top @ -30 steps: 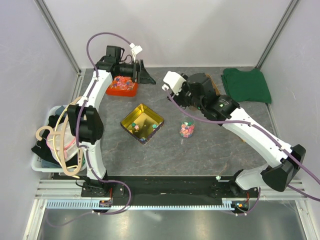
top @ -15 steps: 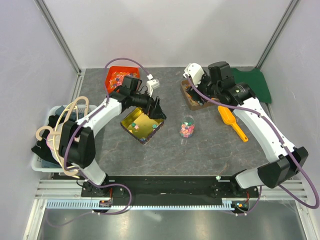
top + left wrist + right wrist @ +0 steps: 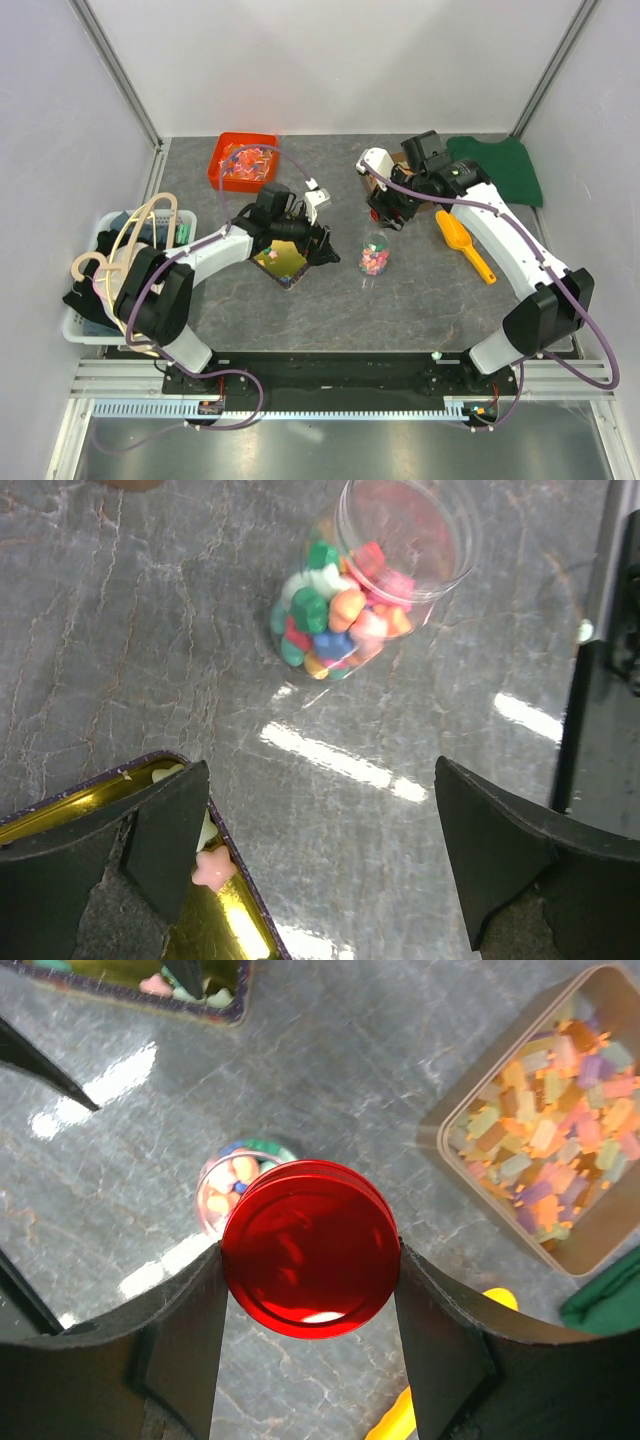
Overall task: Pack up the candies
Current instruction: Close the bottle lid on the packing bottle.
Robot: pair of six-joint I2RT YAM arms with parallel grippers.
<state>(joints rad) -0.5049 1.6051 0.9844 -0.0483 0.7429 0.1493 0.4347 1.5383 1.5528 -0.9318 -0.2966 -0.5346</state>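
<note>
Candies (image 3: pixel 340 610) fill a clear jar (image 3: pixel 373 257) mid-bench. Left gripper (image 3: pixel 318 780) is spread wide over the gold tin's (image 3: pixel 100 795) corner; right gripper (image 3: pixel 310 1260) pinches a red lid (image 3: pixel 300 1230) above the jar.

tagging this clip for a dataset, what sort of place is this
Probably a robot lab test cell: left arm and right arm bolted to the table edge, plain white walls on an aluminium frame, and staged props like the candy jar.

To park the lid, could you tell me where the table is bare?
Bare table lies between the jar and the near edge, and at the back between the orange tray and the right gripper with the lid. Crowded: between tin and jar, under the open left gripper.
</note>
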